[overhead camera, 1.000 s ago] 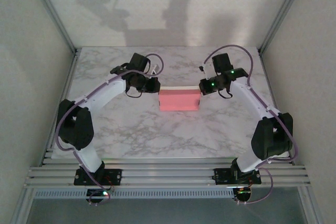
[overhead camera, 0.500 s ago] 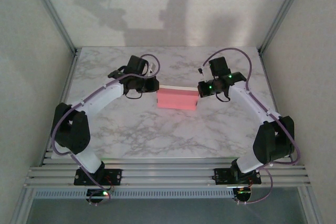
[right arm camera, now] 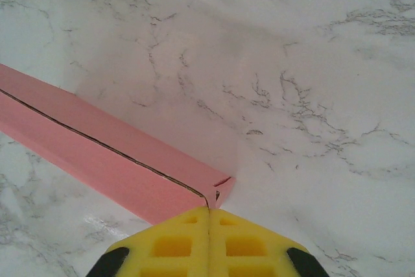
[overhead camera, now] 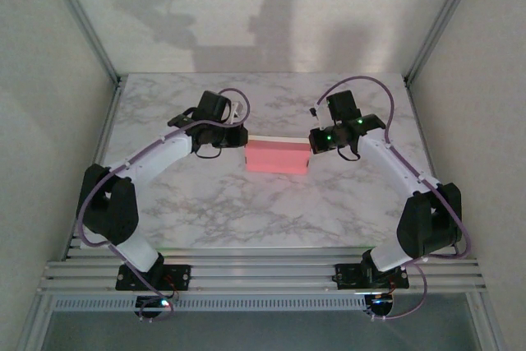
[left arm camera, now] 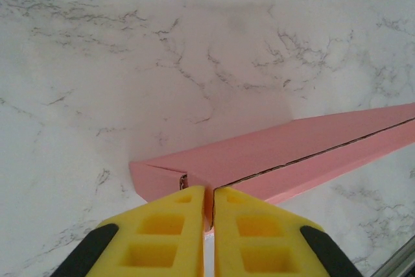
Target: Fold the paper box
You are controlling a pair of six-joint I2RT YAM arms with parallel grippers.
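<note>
We've got the paper box (overhead camera: 279, 156) sitting mid-table (overhead camera: 246, 211). The left gripper (left arm camera: 209, 192) is pinching its end seam, and the right gripper (right arm camera: 209, 211) is pressed together at the other corner. If we pull unevenly, that seam could pop open or the thin board could crumple.

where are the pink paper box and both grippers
pink paperboard box (overhead camera: 279, 159), top external view, middle of its pink face
left gripper (left arm camera: 209, 195), left wrist view, between its yellow fingertips
right gripper (right arm camera: 209, 212), right wrist view, between its yellow fingertips
</note>
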